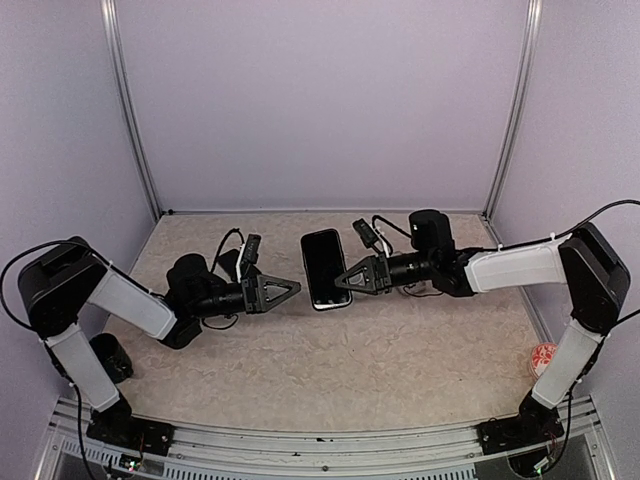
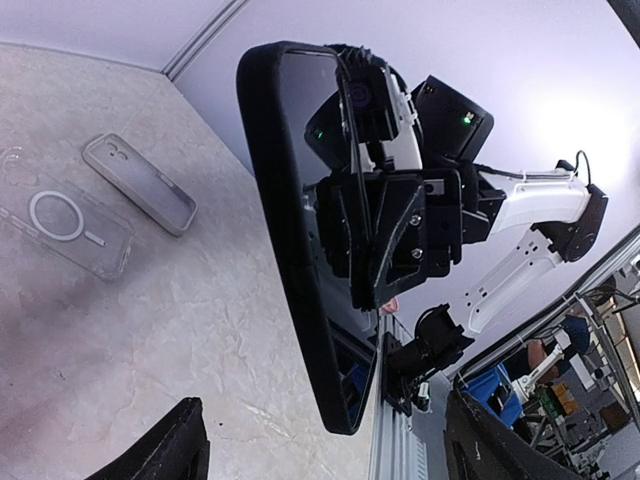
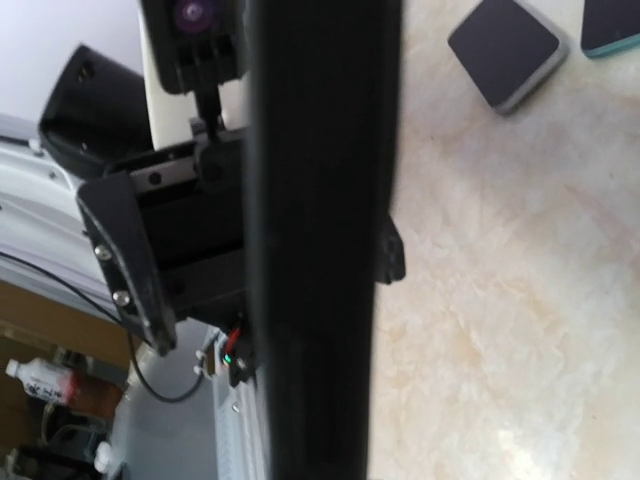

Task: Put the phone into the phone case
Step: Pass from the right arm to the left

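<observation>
left fingers (image 2: 170,445): spread wide apart, nothing between the pads. in the left wrist view the two tips sit at the bottom corners. in the top view they point right, tips just beside the left long edge of the phone (image 1: 325,268). cannot tell whether they touch it.

right fingers (image 1: 355,276): clamped on the phone's right long edge, about mid-length. in the left wrist view they bite over the far edge, one finger across the glass side.

phone: black slab, held between the two arms over the middle of the table (image 1: 400,350). its screen faces up toward the top camera. it looks lifted off the surface, not certain. in the right wrist view it fills the centre as a dark, blurred vertical band.

phone case (image 2: 60,220): clear shell with a white ring mark, flat on the table. it lies at the left of the left wrist view, well apart from both sets of fingers and from the phone. not made out in the top view.

grey case (image 2: 140,183): flat on the table just beside the clear one, near the back wall.

dark slab (image 3: 505,45): pale rim, flat on the table, top right of the right wrist view.
</observation>
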Robot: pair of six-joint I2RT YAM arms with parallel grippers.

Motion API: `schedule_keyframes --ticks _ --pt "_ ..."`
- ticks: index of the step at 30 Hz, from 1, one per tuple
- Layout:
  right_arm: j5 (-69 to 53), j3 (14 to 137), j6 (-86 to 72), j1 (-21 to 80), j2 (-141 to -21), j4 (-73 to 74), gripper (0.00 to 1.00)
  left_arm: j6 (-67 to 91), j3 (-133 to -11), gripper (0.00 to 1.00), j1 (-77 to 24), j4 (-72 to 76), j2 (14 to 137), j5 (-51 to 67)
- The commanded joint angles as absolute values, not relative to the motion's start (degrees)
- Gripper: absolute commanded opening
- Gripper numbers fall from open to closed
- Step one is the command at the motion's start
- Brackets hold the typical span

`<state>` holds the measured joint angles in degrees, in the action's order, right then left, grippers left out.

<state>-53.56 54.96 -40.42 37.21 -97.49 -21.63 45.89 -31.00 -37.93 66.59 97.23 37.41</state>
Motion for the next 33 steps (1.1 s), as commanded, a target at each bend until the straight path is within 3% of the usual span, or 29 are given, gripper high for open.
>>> schedule_keyframes --ticks 1,7,13,18,25,29,33 --pt "-53.4 54.1 -46.9 37.4 -97.5 -36.0 0.0 49.7 -30.6 0.79 -39.1 75.9 98.7 35.6" --pt "-51.9 55.7 -48.2 38.4 -99.4 -37.7 0.0 51.0 -34.3 0.77 -41.3 77.3 102.9 35.7" --pt "-49.4 55.3 -49.4 38.9 -100.9 -40.9 0.0 51.2 -37.1 0.7 -42.2 76.9 104.5 35.7" --pt "-48.3 55.1 -51.7 39.5 -102.7 -44.6 0.0 51.6 -37.7 0.51 -42.3 77.3 105.4 35.7" --pt "-47.8 55.7 -53.0 39.7 -103.8 -46.4 0.0 52.1 -37.5 0.13 -41.8 77.9 105.8 35.8" --pt "-47.8 56.8 -51.8 39.7 -103.9 -44.6 0.0 52.5 -37.7 0.04 -40.6 77.7 105.6 36.2" --pt "-47.9 57.3 -50.8 39.5 -103.7 -42.9 0.18 52.7 -38.3 0.0 -38.8 76.4 105.1 37.4"
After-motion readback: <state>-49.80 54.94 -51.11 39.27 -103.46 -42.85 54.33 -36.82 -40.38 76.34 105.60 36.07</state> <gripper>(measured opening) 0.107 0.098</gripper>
